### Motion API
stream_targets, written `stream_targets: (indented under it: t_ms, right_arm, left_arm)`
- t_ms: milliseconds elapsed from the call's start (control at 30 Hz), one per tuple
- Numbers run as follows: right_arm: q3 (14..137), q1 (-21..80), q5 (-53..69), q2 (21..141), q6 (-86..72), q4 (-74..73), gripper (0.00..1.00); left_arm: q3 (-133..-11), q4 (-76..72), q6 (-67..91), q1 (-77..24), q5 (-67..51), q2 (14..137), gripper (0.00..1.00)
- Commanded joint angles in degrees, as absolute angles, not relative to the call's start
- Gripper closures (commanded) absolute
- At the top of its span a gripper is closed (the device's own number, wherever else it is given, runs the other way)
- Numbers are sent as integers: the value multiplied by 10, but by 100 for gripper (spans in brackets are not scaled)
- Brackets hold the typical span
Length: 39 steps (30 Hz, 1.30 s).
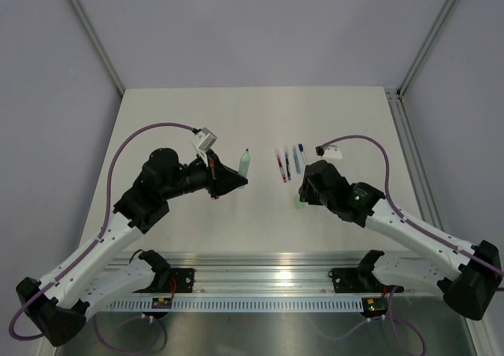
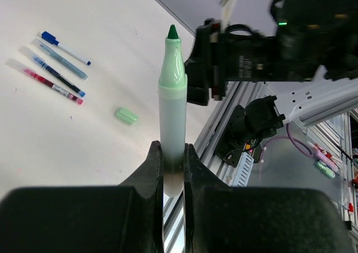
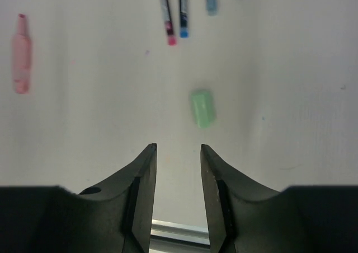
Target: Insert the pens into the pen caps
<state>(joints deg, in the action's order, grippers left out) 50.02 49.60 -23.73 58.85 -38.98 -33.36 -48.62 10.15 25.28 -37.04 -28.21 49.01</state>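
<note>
My left gripper is shut on the lower barrel of a thick pale green pen, held upright with its dark green tip bare. From above, this pen juts out past the left gripper. A short light green pen cap lies flat on the table. My right gripper hovers open just short of it, nothing between its fingers. The same cap shows in the left wrist view, to the left of the right gripper's black body. Several thin pens lie in a row beyond the cap.
A pink pen lies alone on the table, far left in the right wrist view. The thin red and blue pens lie side by side. The aluminium rail runs along the near table edge.
</note>
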Motion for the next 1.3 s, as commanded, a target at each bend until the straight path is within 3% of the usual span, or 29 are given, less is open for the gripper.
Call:
stream_targets:
  t_ms: [0,333,633,967,1267]
  right_arm:
    - [475,434,-146,616,-350,-350,57]
    - [501,378,-95,802,-291,-301,44]
    - [539,362,-76,896,-260,-284,42]
    - [563,363,-83,973,-242,-266,50]
    - [556,362,-81,984,-254,-254,66]
  left_arm:
    - [-508,81,241,-370,-281,483,100]
    - [-508,83,238,-370,-281,477,100]
    - [-508,80,242,-370,-292,486,100]
    - [-508,77,243,-370,-294,490,100]
    - [-507,77,245,-370,-298,494,100]
